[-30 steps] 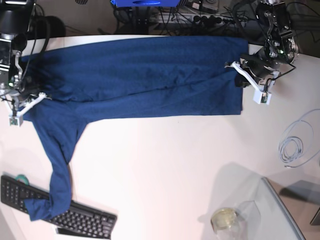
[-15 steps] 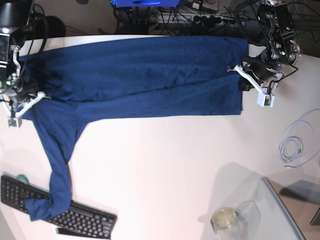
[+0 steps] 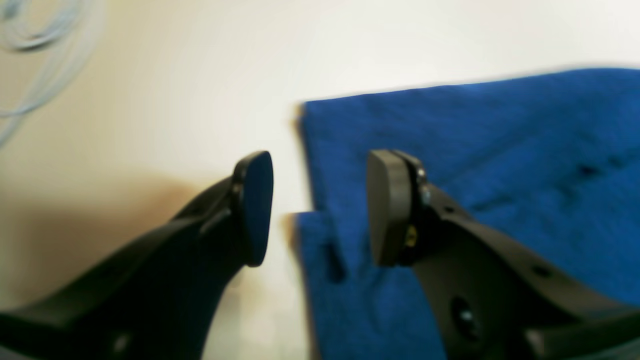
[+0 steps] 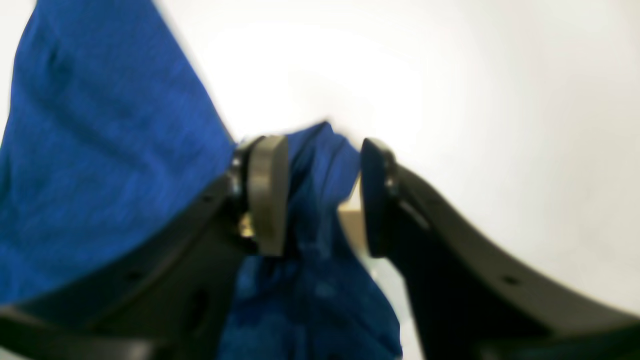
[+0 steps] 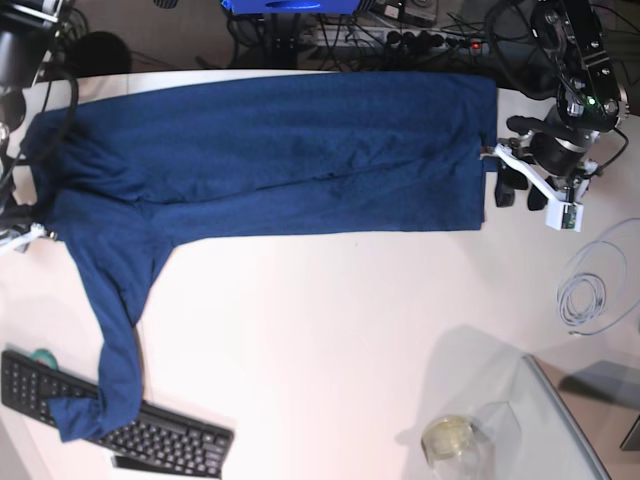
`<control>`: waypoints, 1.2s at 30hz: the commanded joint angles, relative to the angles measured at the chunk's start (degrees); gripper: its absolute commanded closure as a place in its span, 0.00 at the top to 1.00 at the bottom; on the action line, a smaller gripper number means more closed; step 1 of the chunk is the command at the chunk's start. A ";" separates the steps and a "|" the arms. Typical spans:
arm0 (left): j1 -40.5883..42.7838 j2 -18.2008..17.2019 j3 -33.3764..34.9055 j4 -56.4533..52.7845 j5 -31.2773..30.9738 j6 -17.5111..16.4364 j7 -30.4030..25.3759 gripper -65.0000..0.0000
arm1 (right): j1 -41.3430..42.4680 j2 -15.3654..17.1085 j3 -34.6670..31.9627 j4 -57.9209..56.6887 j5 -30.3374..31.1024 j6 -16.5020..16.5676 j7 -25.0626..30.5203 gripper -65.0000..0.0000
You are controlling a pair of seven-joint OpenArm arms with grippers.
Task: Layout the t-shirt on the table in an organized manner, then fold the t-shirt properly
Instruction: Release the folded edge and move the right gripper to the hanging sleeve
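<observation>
White smooth table: dark navy-blue fabric t-shirt spread along far edge, one sleeve draped onto black keyboard. Left gripper open, empty, at hem. Right gripper parted, cloth between jaws; coiled grey cable and glass panel on left gripper's side.

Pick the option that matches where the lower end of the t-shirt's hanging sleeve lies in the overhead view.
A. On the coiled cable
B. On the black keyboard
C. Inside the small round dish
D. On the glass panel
B: in the base view the t-shirt trails a sleeve down to the near left corner, where its end rests across the keyboard.
</observation>
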 commanded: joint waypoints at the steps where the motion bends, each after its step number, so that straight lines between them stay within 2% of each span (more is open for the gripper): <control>1: -1.50 -0.38 -0.02 -0.79 -0.58 -0.05 -0.90 0.35 | 1.69 1.72 -0.59 -2.06 -0.14 -0.32 0.62 0.12; 2: -2.47 -0.38 -0.02 -2.99 -0.58 -0.05 -0.99 0.22 | 3.01 2.25 -1.64 -5.05 -0.14 -0.32 0.62 0.00; 3: -3.52 -0.38 0.07 -4.93 -0.58 -0.05 -1.08 0.08 | 3.98 2.52 -2.26 -7.16 -0.14 -0.32 0.62 0.00; 4: -4.58 -0.38 0.07 -6.86 -0.58 -0.05 -1.08 0.00 | 4.68 2.52 -2.96 -8.92 -0.14 -0.32 0.70 0.00; 5: -5.54 -0.38 0.07 -8.62 -0.58 -0.05 -1.08 0.00 | 5.12 2.52 -3.31 -10.06 -0.14 -0.32 0.70 0.04; 9: -7.92 -0.82 0.15 -15.56 -0.49 -0.05 -1.16 0.00 | 5.74 2.52 -4.02 -13.31 -0.14 -0.32 0.97 0.04; 13: -9.15 -0.91 0.15 -21.45 -0.49 -0.05 -1.43 0.00 | 6.53 2.60 -3.93 -19.20 -0.14 -0.32 7.74 0.04; 15: -9.67 -1.00 0.15 -23.56 -0.49 -0.05 -3.36 0.00 | 7.67 3.31 -3.93 -23.25 -0.23 -0.32 10.64 0.04; 18: -9.32 -1.70 0.24 -24.44 -0.49 -0.05 -6.17 0.00 | 9.69 4.54 -3.93 -29.49 -0.23 -0.32 13.72 0.04; 23: -9.15 -1.70 -0.28 -23.74 -0.49 -0.05 -6.09 0.00 | 10.66 6.21 -3.93 -30.72 -0.23 -0.32 16.09 0.04; 25: -9.15 -1.70 -0.28 -23.12 -0.49 -0.05 -6.09 0.00 | 10.48 6.30 -3.93 -28.96 -0.23 -0.32 15.91 0.04; 29: -7.48 -1.61 -0.46 -18.73 -0.84 -0.05 -6.09 0.00 | 5.56 5.51 -3.58 -14.89 -0.05 -0.32 14.07 0.06; 31: -6.33 -1.61 -0.46 -15.39 -0.93 -0.05 -6.09 0.00 | 2.92 3.40 -3.49 -5.75 -0.05 -0.32 13.63 0.06; 33: -4.58 -1.61 -0.46 -12.57 -1.02 -0.05 -6.09 0.00 | 1.87 2.60 -3.93 0.23 -0.05 -0.32 13.72 0.14; 36: -1.94 -1.35 -0.55 -9.50 -1.02 -0.05 -6.09 0.00 | 4.33 0.93 -6.57 1.90 -0.05 -0.32 13.72 0.44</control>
